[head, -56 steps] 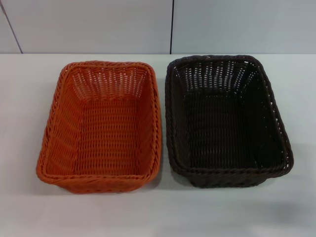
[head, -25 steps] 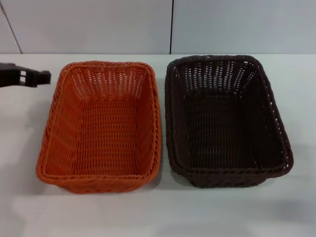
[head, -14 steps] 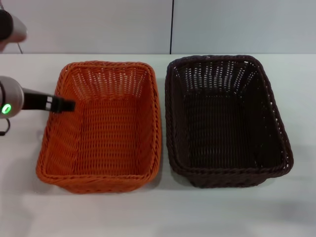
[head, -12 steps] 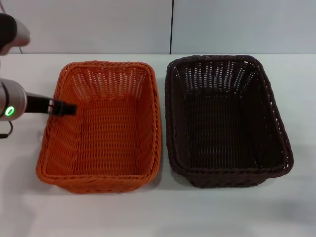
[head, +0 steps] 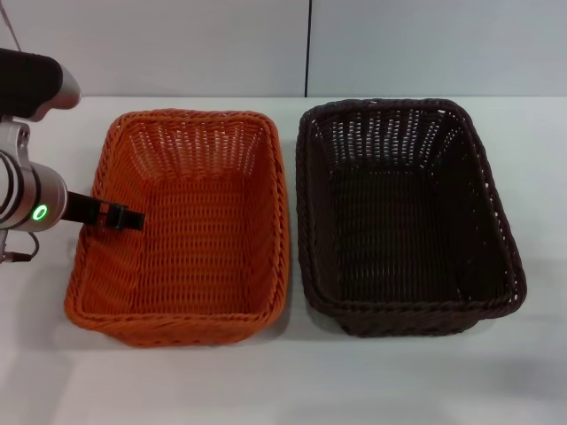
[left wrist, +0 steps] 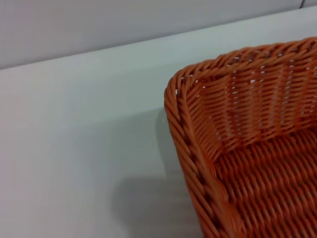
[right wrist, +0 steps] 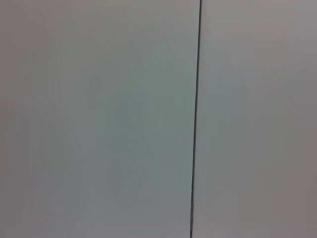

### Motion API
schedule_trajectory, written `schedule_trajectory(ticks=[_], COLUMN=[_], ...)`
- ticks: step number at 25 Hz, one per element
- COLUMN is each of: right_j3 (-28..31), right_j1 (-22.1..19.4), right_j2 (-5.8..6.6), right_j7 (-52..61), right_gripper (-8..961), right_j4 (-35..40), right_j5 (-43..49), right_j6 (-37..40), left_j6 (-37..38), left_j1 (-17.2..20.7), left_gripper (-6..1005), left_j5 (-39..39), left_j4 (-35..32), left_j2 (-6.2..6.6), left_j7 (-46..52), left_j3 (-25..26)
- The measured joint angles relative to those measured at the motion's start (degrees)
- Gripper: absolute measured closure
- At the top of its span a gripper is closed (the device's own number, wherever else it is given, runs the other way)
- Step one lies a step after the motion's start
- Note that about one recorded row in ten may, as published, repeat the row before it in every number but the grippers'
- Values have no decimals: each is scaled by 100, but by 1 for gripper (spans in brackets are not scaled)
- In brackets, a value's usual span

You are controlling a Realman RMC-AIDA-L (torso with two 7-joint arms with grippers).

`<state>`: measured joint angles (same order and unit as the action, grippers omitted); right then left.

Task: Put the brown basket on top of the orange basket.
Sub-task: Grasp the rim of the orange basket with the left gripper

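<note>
The orange basket (head: 186, 226) sits on the white table at the left, empty. The brown basket (head: 403, 217) sits beside it at the right, empty, the two nearly touching along their long sides. My left gripper (head: 124, 217) has come in from the left and has its fingers down at the orange basket's left rim. The left wrist view shows a corner of the orange basket (left wrist: 247, 139) and the table beside it. My right gripper is out of view; its wrist view shows only the wall.
The white table (head: 292, 381) runs around both baskets, with bare surface in front. A pale wall (head: 177, 44) with a dark vertical seam stands behind the table's far edge.
My left arm has come into view from the left and moved down and to the right, from beside the orange basket's far left corner to its left rim. The baskets have not moved.
</note>
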<state>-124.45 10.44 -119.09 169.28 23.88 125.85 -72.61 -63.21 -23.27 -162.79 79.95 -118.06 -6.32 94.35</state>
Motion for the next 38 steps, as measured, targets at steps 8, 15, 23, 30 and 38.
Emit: schedule_trajectory(ticks=[8, 15, 23, 30, 38], right_j3=[0, 0, 0, 0, 0], right_j1=[1, 2, -14, -40, -55], right_j2=[0, 0, 0, -5, -12], right_j7=[0, 0, 0, 0, 0], right_gripper=[237, 236, 237, 236, 236], right_j4=[-12, -2, 20, 37, 38], right_j5=[0, 0, 1, 1, 1], right_j6=[8, -21, -29, -61, -101], left_j6=[-57, -140, -236, -355, -409], left_j1=[-130, -188, -146, -155, -120], left_gripper=[371, 494, 704, 714, 727], left_j5=[-51, -262, -270, -271, -271], left_j4=[-163, -186, -66, 30, 211], left_j2=[7, 6, 13, 11, 11], left_j7=[-114, -217, -389, -573, -725], left_j3=[51, 74, 85, 118, 119])
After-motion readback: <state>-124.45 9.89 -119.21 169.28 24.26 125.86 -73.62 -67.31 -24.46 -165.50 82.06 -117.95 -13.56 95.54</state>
